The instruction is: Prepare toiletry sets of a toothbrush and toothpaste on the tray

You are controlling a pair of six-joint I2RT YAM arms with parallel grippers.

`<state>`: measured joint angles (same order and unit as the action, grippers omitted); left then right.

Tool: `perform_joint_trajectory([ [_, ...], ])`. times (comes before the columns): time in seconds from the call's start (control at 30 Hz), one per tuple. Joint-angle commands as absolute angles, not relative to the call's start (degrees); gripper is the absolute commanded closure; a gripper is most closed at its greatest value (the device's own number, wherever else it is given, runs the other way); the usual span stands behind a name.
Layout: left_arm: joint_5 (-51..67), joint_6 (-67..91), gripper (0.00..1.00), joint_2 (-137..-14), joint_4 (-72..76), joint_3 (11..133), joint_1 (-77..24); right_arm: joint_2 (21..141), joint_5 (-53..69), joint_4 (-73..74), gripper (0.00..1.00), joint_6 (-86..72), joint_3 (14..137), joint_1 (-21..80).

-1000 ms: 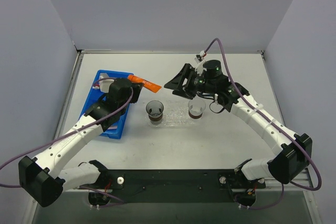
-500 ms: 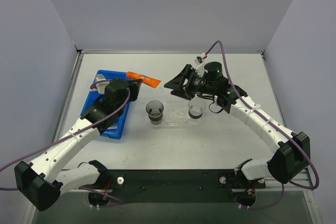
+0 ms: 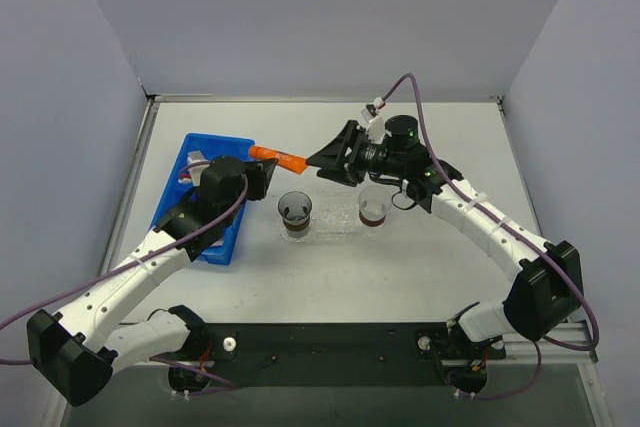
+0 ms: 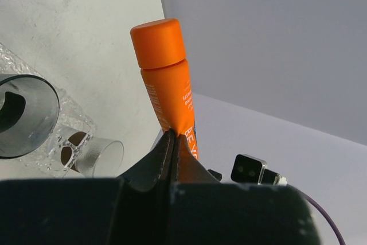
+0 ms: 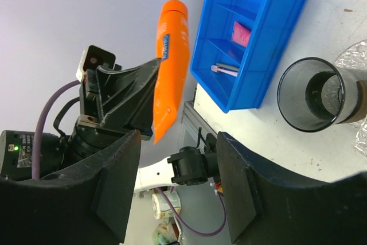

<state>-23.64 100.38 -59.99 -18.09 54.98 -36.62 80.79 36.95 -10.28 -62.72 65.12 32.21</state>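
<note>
My left gripper [image 3: 264, 167] is shut on the orange toothpaste [image 3: 280, 157], held in the air between the blue bin and the tray. The jaws pinch the tube [image 4: 167, 84] at its lower part, cap away from the wrist. My right gripper [image 3: 322, 159] stands open, facing the tube's flat end [image 5: 171, 67], which hangs between its fingertips as they close. The clear bumpy tray [image 3: 335, 228] lies mid-table. A magenta toothpaste [image 5: 241, 32] and the pink toothbrush [image 5: 226, 70] lie in the bin.
The blue compartmented bin [image 3: 230, 143] sits left of the tray. Two clear cups with dark bottoms stand on the tray, one at its left end [image 3: 295, 211] and one at its right [image 3: 373, 207]. Grey walls close in the table.
My right gripper has swung left toward the orange tube and its jaws have narrowed a little. My left gripper has barely moved the tube.
</note>
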Motion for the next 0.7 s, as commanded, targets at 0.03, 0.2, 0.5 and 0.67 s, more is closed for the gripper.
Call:
perform_joint_trajectory([
  [0.03,-23.0,104.4,1.0,-58.6,-14.6,55.0,-37.8,81.8,40.4,-15.5,0.5,-61.3,65.9,32.2],
  [0.2,-22.6,104.3,1.0,-58.9,-14.0,54.4,-38.5,83.1,42.0,-15.8,0.55,-61.8,66.7,32.1],
  [0.5,-22.0,103.2,1.0,-59.8,-12.7,54.7,-39.1,84.4,43.1,-16.3,0.77,-62.7,67.0,32.1],
  [0.67,-21.4,102.1,1.0,-59.9,-13.2,54.7,-39.2,84.2,43.2,-16.9,0.96,-63.0,66.6,31.6],
])
